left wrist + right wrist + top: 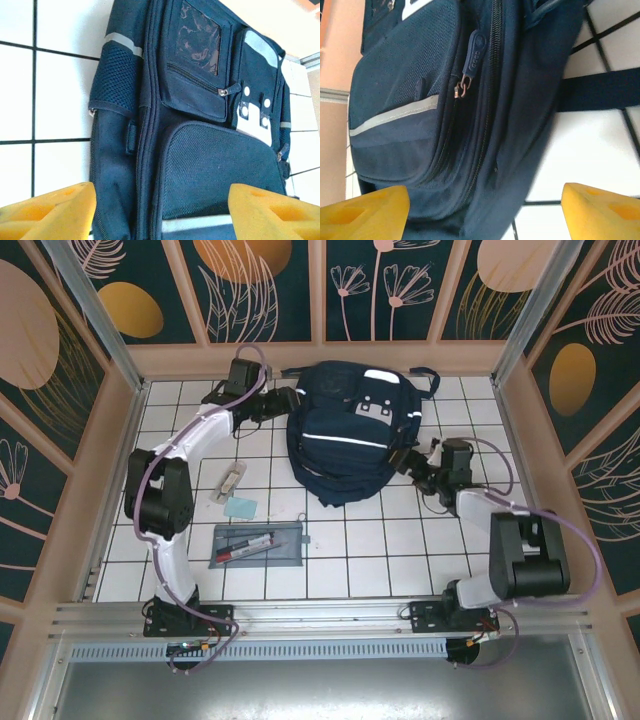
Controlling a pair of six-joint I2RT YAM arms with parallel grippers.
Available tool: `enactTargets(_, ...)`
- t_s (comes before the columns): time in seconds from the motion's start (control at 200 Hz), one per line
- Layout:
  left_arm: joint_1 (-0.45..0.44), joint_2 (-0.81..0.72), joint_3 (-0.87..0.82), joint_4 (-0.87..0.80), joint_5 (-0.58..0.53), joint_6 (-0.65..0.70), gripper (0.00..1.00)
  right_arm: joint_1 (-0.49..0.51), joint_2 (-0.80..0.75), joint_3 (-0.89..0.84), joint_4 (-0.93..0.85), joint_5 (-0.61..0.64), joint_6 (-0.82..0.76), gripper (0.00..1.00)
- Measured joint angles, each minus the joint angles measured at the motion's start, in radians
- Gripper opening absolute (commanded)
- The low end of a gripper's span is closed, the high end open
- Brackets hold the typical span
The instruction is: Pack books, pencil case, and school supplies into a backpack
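Observation:
The navy backpack lies flat on the white tiles at the back centre, front pockets up. My left gripper is at its left side, open, yellow fingers wide apart over the backpack's side seam with nothing between them. At the backpack's right side my right gripper is open too, its fingers spanning the edge by a zipper pull. The grey pencil case with a red and a black pen lies near the front. A blue-green square and a whitish strip lie behind it. The books are out of view.
Wooden walls close in the tiled floor at the back and sides. A dark strap of the backpack trails over the tiles on the right. A metal rail runs along the near edge between the arm bases.

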Motion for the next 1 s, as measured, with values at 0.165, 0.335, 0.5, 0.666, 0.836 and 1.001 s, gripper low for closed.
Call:
enactTargets(0.165, -0.045, -0.111, -0.107, -0.002, -0.028, 0.056, 0.70, 0.072, 0.159, 0.047, 0.143, -0.042, 0.109, 0.66)
enactTargets(0.335, -0.096, -0.189, -0.225, 0.043, -0.038, 0.059, 0.70, 0.226, 0.200, 0.118, 0.174, -0.066, 0.163, 0.62)
enactTargets(0.5, -0.100, -0.217, -0.240, 0.063, -0.084, 0.066, 0.70, 0.299, 0.180, 0.210, 0.100, -0.123, 0.116, 0.65)
enactTargets(0.666, -0.143, -0.225, -0.217, 0.073, -0.153, 0.106, 0.70, 0.269, 0.051, 0.230, -0.147, -0.038, -0.008, 0.67)
enactTargets(0.836, -0.239, -0.185, -0.178, 0.085, -0.216, 0.147, 0.70, 0.164, -0.111, 0.226, -0.361, 0.133, -0.095, 0.69)
enactTargets(1.001, -0.351, -0.080, -0.130, 0.092, -0.280, 0.211, 0.70, -0.002, -0.235, 0.170, -0.426, 0.186, -0.121, 0.69)
